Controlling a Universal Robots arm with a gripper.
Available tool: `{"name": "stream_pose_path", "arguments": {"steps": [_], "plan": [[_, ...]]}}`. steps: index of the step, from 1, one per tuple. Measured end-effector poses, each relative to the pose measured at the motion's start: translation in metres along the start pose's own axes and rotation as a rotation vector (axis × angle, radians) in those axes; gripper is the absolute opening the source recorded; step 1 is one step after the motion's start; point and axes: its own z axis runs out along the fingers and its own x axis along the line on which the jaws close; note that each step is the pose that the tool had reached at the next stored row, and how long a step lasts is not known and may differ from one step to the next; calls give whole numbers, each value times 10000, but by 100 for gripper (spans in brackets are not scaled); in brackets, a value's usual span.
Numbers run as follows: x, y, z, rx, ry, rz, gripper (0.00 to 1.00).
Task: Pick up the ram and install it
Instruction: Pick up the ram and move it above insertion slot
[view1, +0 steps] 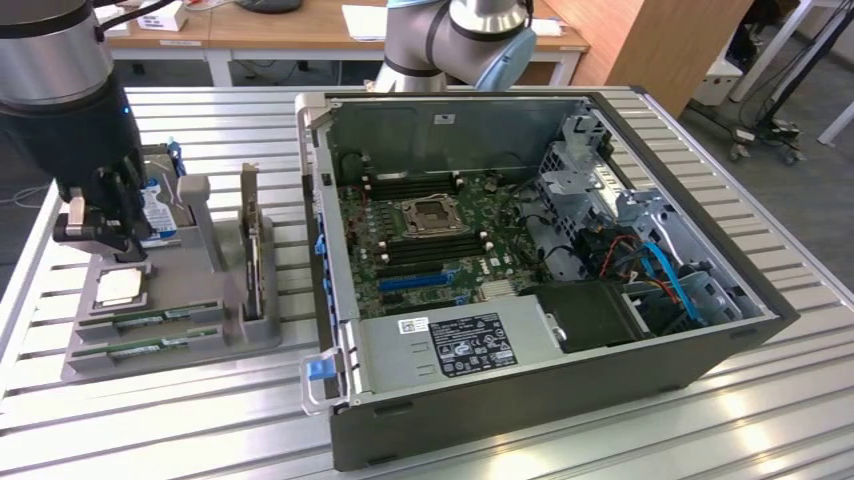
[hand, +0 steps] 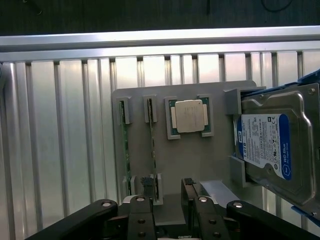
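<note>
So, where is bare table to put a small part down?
Bare table lies between the gray holder and the near edge, and on the exterior view's right of the computer case. Crowded: the holder itself, and the narrow gap beside the case.

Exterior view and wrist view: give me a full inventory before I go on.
table: one, silver slats, under everything
computer case: one, dark grey, open, on the table
holder: one, grey, on the table beside the computer case
ram sticks: two, green, in neighbouring slots of the holder
processor: one, silver, flat on the holder
hard drive: one, silver with blue-white label, at the holder's end
expansion card: one, dark, upright in the holder
arm: one, grey and black, over the holder
pincer: one, black, open, empty, above the holder
</note>
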Motion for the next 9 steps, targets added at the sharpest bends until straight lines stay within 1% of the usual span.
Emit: {"name": "stream_pose_path", "arguments": {"steps": [3, 9], "plan": [[15, 1, 2, 2, -2, -1, 36], [115, 2, -1, 2, -2, -2, 36]]}}
